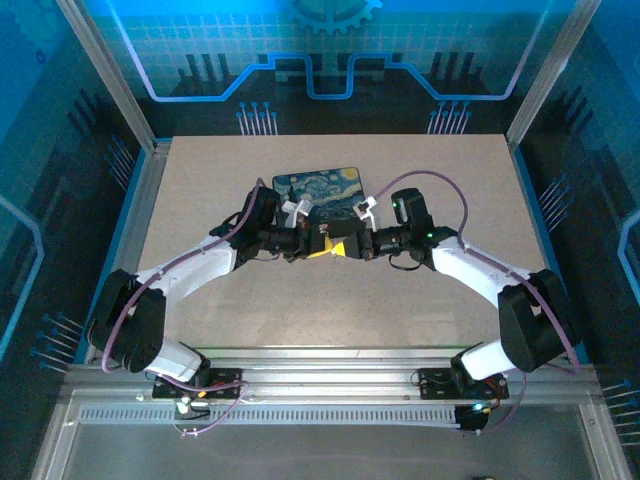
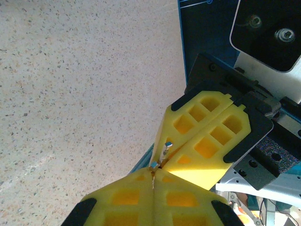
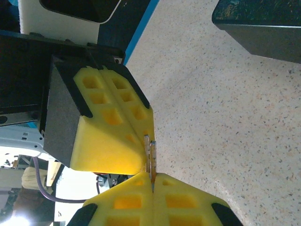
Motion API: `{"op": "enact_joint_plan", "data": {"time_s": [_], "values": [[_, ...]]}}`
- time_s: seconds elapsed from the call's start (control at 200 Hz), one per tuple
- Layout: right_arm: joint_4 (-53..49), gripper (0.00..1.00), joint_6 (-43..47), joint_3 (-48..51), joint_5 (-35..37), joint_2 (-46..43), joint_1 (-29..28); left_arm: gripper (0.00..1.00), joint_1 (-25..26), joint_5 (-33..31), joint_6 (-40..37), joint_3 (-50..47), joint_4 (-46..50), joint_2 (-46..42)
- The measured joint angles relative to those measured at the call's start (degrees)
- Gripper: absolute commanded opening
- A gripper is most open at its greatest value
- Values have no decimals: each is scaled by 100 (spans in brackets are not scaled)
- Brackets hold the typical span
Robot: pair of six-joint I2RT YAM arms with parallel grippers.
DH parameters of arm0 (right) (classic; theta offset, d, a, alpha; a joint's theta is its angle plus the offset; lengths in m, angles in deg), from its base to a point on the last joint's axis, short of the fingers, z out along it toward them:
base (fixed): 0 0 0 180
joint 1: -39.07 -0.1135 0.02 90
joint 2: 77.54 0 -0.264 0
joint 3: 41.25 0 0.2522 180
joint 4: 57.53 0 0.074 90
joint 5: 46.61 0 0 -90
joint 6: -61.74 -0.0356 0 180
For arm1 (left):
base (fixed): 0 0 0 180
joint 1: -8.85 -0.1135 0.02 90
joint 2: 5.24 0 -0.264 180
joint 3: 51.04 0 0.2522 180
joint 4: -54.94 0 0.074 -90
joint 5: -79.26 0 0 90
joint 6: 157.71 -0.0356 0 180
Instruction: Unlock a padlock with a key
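Observation:
My two grippers meet tip to tip above the table, the left gripper (image 1: 322,247) and the right gripper (image 1: 348,246) both with yellow fingers pressed together. From the right gripper (image 3: 152,181) two thin flat metal strips, the key (image 3: 149,150), stick out toward the left fingers (image 3: 113,117). In the left wrist view the key (image 2: 165,149) shows its silvery ends beside the right fingers (image 2: 207,141). The left gripper (image 2: 153,175) is shut, and a brass-coloured sliver shows in its seam.
A black box with a swirling blue-and-yellow painted lid (image 1: 318,190) lies just behind the grippers, its corner in the right wrist view (image 3: 263,28). Speckled tabletop (image 1: 340,310) lies below. Blue side rails (image 1: 135,200) edge the table.

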Motion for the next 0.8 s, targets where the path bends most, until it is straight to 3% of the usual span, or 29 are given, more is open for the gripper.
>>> {"op": "enact_joint_plan", "data": {"time_s": [0.29,0.41,0.505,0.63,0.8], "values": [[44,8,-4,144,-26,-59,92,0,-35,33,28,-74,-131,-17],[48,0,-72,208,-35,-59,103,0,-87,35,127,-144,-262,-96],[50,0,-85,223,-39,-59,103,0,-87,37,131,-153,-339,-129],[72,0,-85,223,-116,-59,103,20,-87,46,125,-160,-387,-146],[90,0,-85,223,-190,-59,103,26,-87,90,127,-190,-426,-146]]}}
